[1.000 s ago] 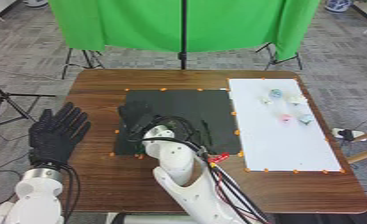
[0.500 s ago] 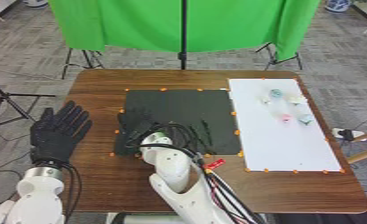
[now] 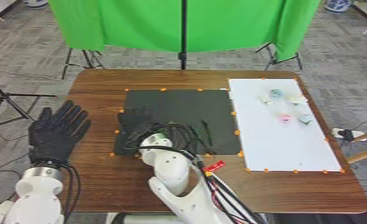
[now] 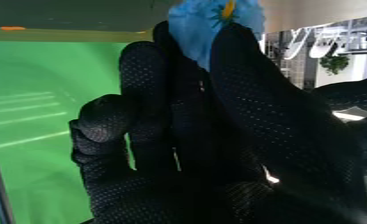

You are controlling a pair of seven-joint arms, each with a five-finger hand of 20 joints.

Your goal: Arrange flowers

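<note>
Blue-petalled flower (image 4: 193, 31) with yellow centre pinched between thumb and fingertips of black-gloved right hand (image 4: 259, 95), over black mat (image 3: 175, 102); white rectangular board (image 3: 286, 147) lies rightward (black-gloved left hand (image 3: 55, 135), fingers straight, farther off).

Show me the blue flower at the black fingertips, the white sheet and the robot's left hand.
Blue flower (image 4: 194, 24): right wrist view, on a petal.
White sheet (image 3: 290, 150): head view, bare near part.
Left hand (image 3: 55, 137): head view, middle of glove.

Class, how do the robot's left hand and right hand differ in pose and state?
The left hand is empty with fingers spread; the right hand pinches a blue flower. The left hand is by the left edge of the table, the right hand over the black mat. Both are black-gloved.
</note>
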